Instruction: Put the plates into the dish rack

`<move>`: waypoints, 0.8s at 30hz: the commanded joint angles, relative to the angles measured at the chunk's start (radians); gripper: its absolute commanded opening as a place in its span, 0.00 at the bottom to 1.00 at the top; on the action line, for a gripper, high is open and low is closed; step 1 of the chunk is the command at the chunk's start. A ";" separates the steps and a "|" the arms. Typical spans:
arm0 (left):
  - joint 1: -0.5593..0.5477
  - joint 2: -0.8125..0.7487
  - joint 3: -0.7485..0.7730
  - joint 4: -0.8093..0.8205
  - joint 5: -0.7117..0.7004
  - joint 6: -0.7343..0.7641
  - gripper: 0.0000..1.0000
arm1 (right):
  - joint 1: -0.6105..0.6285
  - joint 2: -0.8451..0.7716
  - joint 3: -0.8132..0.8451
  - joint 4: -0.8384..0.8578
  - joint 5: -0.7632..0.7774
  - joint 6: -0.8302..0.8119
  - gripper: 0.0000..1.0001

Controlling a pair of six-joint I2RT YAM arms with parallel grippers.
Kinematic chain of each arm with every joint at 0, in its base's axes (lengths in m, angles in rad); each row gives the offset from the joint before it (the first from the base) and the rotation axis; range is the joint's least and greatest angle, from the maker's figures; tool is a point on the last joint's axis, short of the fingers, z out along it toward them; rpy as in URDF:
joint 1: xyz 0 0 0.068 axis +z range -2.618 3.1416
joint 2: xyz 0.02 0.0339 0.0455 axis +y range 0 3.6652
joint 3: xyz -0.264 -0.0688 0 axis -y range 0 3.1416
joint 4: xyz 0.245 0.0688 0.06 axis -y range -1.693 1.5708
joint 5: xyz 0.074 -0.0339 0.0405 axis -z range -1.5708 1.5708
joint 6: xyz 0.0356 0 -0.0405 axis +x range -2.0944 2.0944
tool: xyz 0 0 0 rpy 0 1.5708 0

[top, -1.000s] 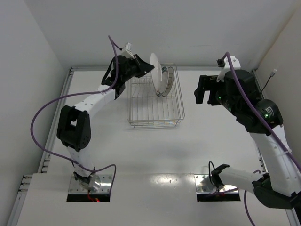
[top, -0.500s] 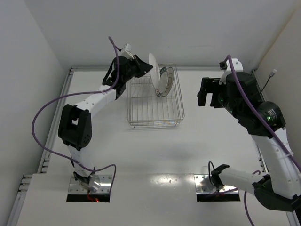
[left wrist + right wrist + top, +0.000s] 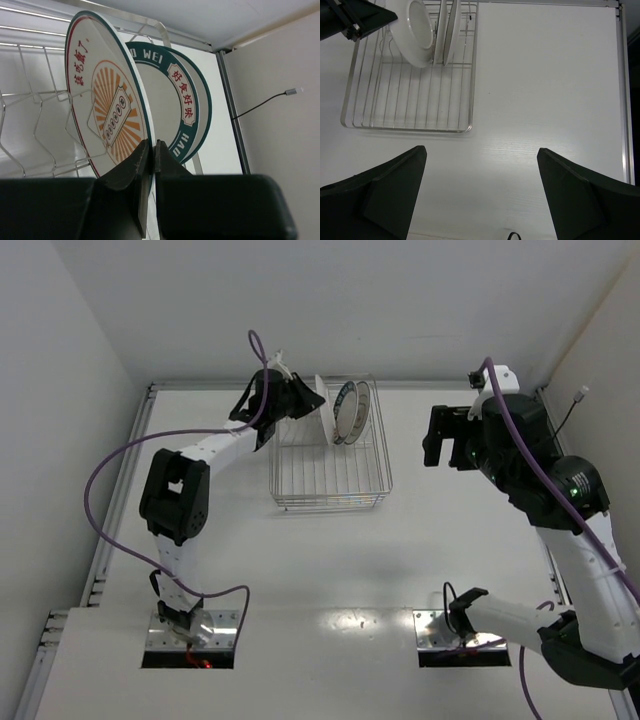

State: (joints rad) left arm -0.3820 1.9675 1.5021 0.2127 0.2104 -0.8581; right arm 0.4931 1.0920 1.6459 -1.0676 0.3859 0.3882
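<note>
My left gripper (image 3: pixel 152 150) is shut on the lower rim of the plate with the orange sunburst centre (image 3: pixel 107 115). That plate leans among the upright wires at the far end of the dish rack (image 3: pixel 330 475). Right behind it stands the blue-rimmed plate (image 3: pixel 187 107). In the top view the held plate (image 3: pixel 318 402) shows edge-on beside two plates (image 3: pixel 350 412) standing in the rack, with the left gripper (image 3: pixel 300 400) at its left. The right wrist view shows its white back (image 3: pixel 415 30). My right gripper (image 3: pixel 480 150) hangs open and empty over the table, right of the rack.
The rack's near rows (image 3: pixel 405 100) hold nothing. The back wall and the table's raised metal edge (image 3: pixel 420 385) run just behind the rack. A side wall with a loose cable (image 3: pixel 270 100) stands at the far right. A purple cable loops off the left arm (image 3: pixel 100 490).
The left gripper has carried the sunburst plate down into the rack's far end, beside the two standing plates. The right arm has barely shifted.
</note>
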 commanded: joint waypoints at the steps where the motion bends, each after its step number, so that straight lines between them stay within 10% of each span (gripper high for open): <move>1: -0.009 0.005 0.067 -0.005 0.032 0.018 0.00 | -0.004 -0.007 0.025 0.003 0.019 -0.003 0.90; 6: -0.009 0.037 0.099 -0.015 0.125 0.030 0.03 | -0.004 -0.007 0.006 0.012 0.010 -0.003 0.90; 16: -0.061 0.085 0.305 -0.186 0.178 0.116 0.72 | -0.004 -0.017 -0.015 0.031 -0.019 0.015 0.90; 24: -0.072 0.076 0.339 -0.265 0.147 0.171 0.85 | -0.004 -0.038 -0.034 0.040 -0.028 0.024 0.90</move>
State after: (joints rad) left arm -0.4587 2.0518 1.8050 0.0074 0.3630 -0.7330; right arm 0.4931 1.0718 1.6161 -1.0657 0.3611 0.3996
